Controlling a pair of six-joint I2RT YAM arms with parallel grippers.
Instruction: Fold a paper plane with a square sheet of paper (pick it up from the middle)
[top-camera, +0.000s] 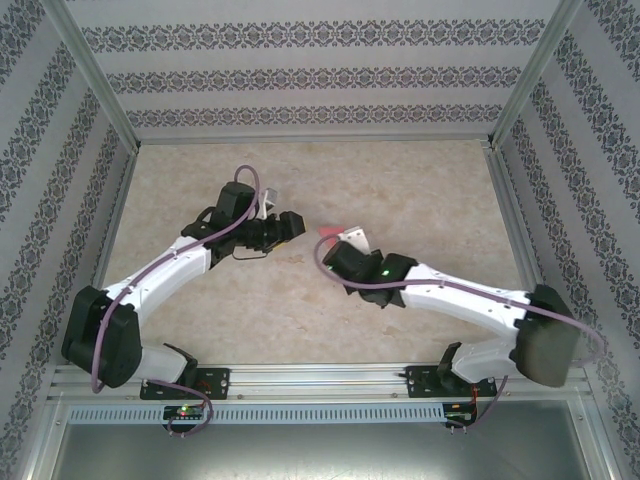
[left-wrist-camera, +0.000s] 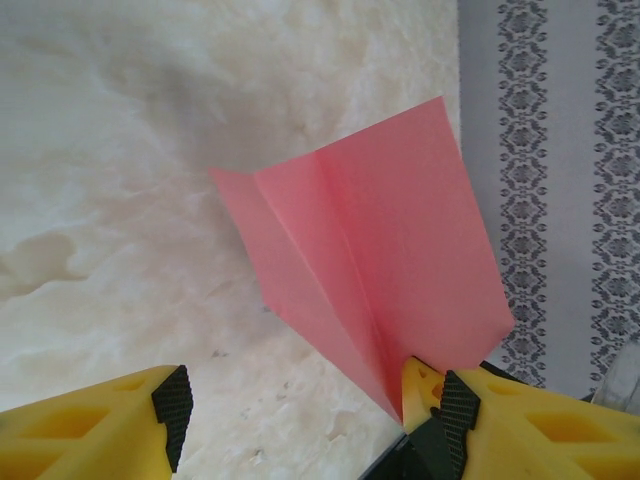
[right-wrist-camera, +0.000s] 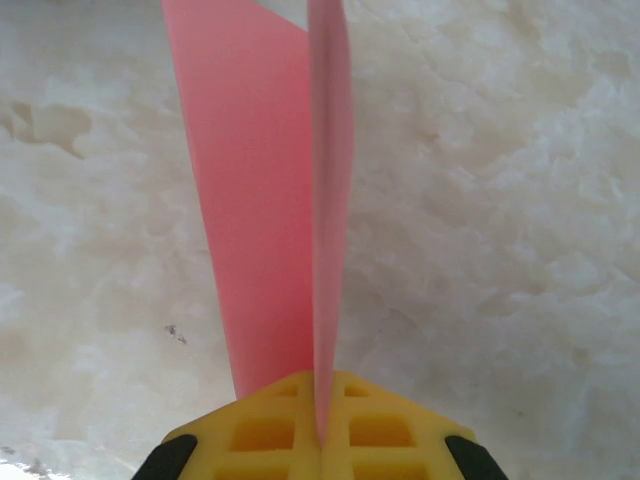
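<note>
The pink square sheet of paper is folded into a pointed paper plane (top-camera: 336, 228) with a centre ridge and two wings. It is held above the middle of the table. My right gripper (top-camera: 345, 240) is shut on its pointed end. In the right wrist view the plane (right-wrist-camera: 260, 200) rises edge-on from the closed yellow jaws (right-wrist-camera: 322, 410). My left gripper (top-camera: 298, 224) stands open just left of the plane. From the left wrist, the plane (left-wrist-camera: 390, 250) fans out ahead, and my open left gripper (left-wrist-camera: 315, 410) holds nothing. The plane's tip meets the right gripper's fingertip (left-wrist-camera: 418, 385).
The marbled beige table (top-camera: 320, 310) is boxed in by patterned walls (top-camera: 300, 75) and metal frame posts (top-camera: 100, 75). The right-hand wall (left-wrist-camera: 560, 180) lies well beyond the plane in the left wrist view. Both arm bases sit at the near rail (top-camera: 320, 385).
</note>
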